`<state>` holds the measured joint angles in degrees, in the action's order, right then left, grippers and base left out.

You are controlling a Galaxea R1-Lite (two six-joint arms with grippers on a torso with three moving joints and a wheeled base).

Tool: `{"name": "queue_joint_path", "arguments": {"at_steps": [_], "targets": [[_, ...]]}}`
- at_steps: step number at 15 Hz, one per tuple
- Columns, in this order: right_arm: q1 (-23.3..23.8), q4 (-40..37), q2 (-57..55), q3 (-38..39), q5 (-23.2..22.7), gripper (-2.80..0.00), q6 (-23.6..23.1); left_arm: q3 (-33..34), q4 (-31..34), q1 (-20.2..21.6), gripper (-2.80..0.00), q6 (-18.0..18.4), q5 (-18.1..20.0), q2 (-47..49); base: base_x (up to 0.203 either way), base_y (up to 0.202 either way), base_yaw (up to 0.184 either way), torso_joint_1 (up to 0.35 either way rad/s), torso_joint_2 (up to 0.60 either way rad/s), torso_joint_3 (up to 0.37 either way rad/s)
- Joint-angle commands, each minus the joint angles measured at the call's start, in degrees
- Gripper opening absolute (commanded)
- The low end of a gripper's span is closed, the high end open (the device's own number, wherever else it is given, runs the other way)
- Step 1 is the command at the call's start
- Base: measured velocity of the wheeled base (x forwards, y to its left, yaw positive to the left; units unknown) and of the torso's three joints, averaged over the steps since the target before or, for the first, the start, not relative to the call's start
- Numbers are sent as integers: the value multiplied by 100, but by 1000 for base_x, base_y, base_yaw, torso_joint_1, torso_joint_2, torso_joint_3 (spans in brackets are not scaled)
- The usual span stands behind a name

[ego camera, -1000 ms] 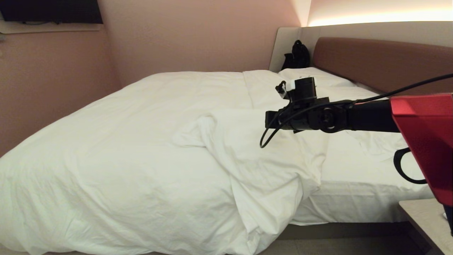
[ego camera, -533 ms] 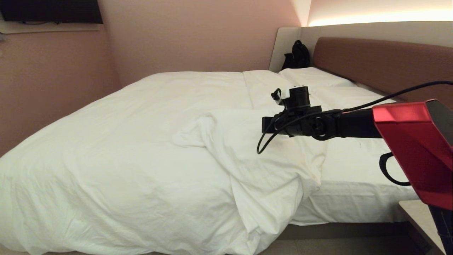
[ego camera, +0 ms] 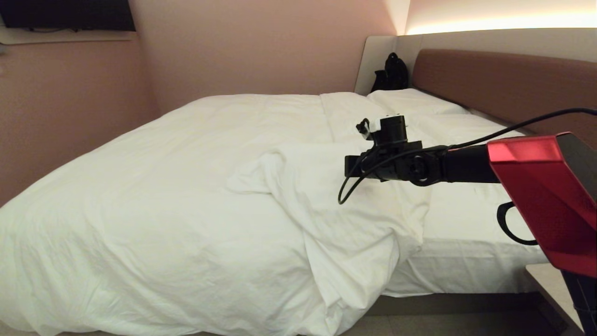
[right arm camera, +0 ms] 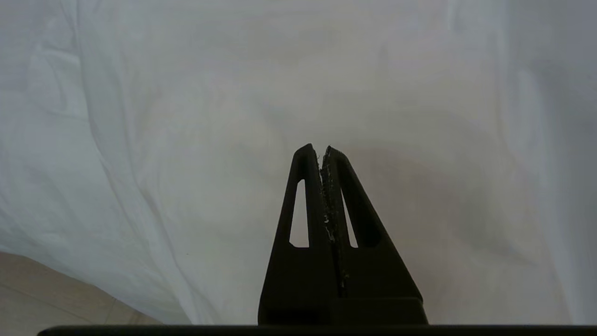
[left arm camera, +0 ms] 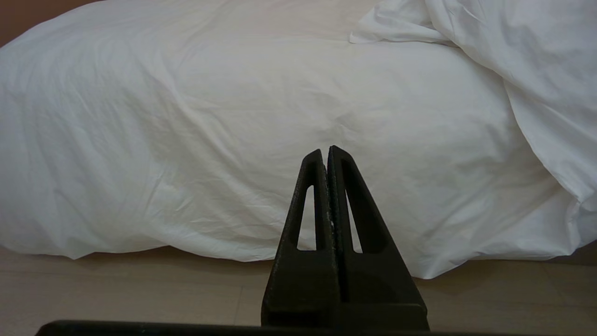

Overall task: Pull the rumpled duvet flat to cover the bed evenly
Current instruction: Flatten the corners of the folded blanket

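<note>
Duvet: I see the white duvet (ego camera: 186, 196) spread over most of the bed (ego camera: 466, 270), hanging down the near side to the floor (left arm camera: 116, 289); one corner is folded back on itself near the head end, so the mattress sheet (ego camera: 471, 219) lies bare there.
Fold: the turned-back flap makes a rumpled ridge running from the middle of the bed down over the near edge.
Right tool: my right tool (right arm camera: 322, 151) is out over the folded flap, reaching in from the right side, pointing nearly level across the white cloth, tilted only a little down; its fingers are pressed together with nothing pinched between them.
Left tool: my left tool (left arm camera: 326, 151) sits low beside the bed, facing the draped side of the duvet, fingers pressed together and empty, apart from the cloth.
Head end: two flat pillows (ego camera: 410, 100) lie against the reddish-brown headboard (ego camera: 503, 81); a black bag (ego camera: 392, 72) stands in the far corner.
Nightstand: a corner of it (ego camera: 543, 280) shows at the right.
</note>
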<state>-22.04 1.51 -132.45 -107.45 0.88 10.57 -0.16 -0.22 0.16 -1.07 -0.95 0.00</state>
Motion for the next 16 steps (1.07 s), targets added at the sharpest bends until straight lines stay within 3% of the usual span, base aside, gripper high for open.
{"name": "queue_joint_path", "arguments": {"at_steps": [1, 2, 3, 12, 16], "targets": [[-2, 7, -61, 4, 0, -280, 6, -2, -4, 2, -280, -6, -1, 0, 0, 0, 0, 0, 0, 0], [-2, 7, -79, -4, -9, -280, 6, 6, -4, 2, -280, 2, -1, 0, 0, 0, 0, 0, 0, 0], [-2, 7, -85, -20, -9, 0, -2, -2, -4, 2, -280, 2, -1, 0, 0, 0, 0, 0, 0, 0], [-11, 23, -176, -233, -106, 0, -11, 0, -4, 2, -280, -7, -1, 0, 0, 0, 0, 0, 0, 0], [-11, 69, -197, -250, -404, 0, -11, 6, -4, 2, -280, 1, -1, 0, 0, 0, 0, 0, 0, 0]]}}
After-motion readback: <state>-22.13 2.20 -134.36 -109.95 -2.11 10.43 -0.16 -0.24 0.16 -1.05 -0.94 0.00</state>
